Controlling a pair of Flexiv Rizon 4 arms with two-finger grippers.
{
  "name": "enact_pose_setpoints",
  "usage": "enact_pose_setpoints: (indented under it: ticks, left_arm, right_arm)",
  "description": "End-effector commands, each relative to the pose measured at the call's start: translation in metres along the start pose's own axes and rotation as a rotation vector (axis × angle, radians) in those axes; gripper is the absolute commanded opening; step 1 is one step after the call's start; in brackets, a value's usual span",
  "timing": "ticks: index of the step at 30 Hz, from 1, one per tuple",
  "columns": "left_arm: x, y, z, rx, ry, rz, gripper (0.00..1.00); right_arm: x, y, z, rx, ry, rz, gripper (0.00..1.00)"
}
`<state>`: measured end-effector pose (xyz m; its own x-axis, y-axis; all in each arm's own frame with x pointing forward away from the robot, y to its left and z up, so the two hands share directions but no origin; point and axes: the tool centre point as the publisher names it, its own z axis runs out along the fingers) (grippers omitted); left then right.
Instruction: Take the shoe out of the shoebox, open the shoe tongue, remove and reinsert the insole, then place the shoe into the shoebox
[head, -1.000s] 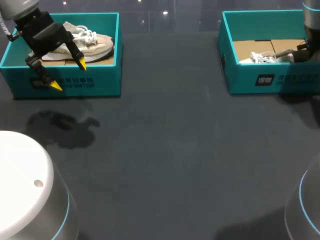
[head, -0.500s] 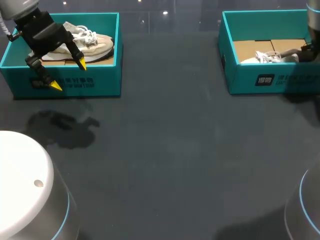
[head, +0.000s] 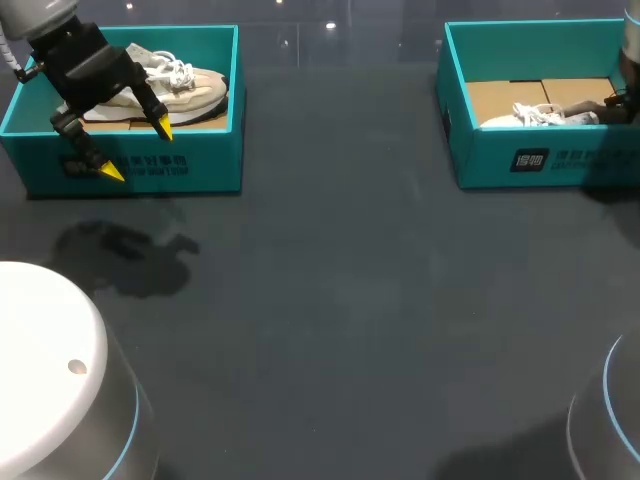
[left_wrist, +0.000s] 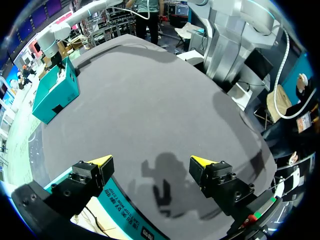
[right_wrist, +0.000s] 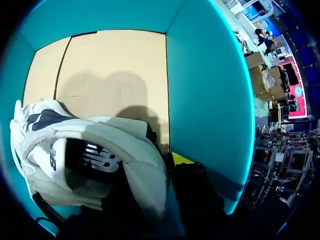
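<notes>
**Teal shoebox, white shoe gripped at the heel**

The right tool (right_wrist: 157, 172) is clamped on the white shoe (right_wrist: 90, 150) at its heel collar. One yellow fingertip (right_wrist: 182, 159) presses the outside of the collar wall, and the other finger is hidden inside the shoe's opening. The shoe sits inside the right shoebox (head: 500, 160), low over the brown cardboard floor (right_wrist: 115, 65) and close to the box's 6 o'clock wall. Its laces point toward 9 o'clock and its heel toward 3 o'clock, where the right arm (head: 628, 95) comes in. This box stands at the table's 2 o'clock.

The left tool (head: 138, 150) hangs with its yellow tips wide apart, high in front of the 6 o'clock wall of the left shoebox (head: 190, 165) at the table's 10 o'clock. Both tips are out in front of the wall. Beyond the tips, a cream shoe (head: 185, 88) with white laces lies in that box, apart from the tool.

The dark grey table (head: 330, 300) stretches between the two boxes. The left arm's shadow (head: 125, 258) lies at 6 o'clock of the left shoebox.
</notes>
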<state>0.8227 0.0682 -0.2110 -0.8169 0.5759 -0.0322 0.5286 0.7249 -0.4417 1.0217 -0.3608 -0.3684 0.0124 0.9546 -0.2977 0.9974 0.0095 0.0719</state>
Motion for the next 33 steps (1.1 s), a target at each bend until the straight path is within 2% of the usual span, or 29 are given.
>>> enact_pose_setpoints:
  ticks: [1, 7, 17, 33]
  left_arm:
    - [0.0, 0.0, -0.001, -0.002, 0.002, 0.0, 1.0]
    - [0.0, 0.0, -0.001, -0.002, 0.002, 0.0, 1.0]
    - [0.0, 0.0, -0.001, -0.002, 0.002, 0.0, 1.0]
    - [0.0, 0.0, -0.001, -0.002, 0.002, 0.0, 1.0]
  right_arm:
    - [-0.005, 0.0, -0.005, -0.006, 0.003, 0.0, 0.0]
    - [-0.007, -0.001, -0.019, -0.019, -0.017, -0.004, 0.0]
    - [-0.003, -0.001, -0.021, -0.035, 0.004, -0.011, 0.0]
    - [0.011, 0.0, -0.004, 0.002, 0.043, -0.032, 0.0]
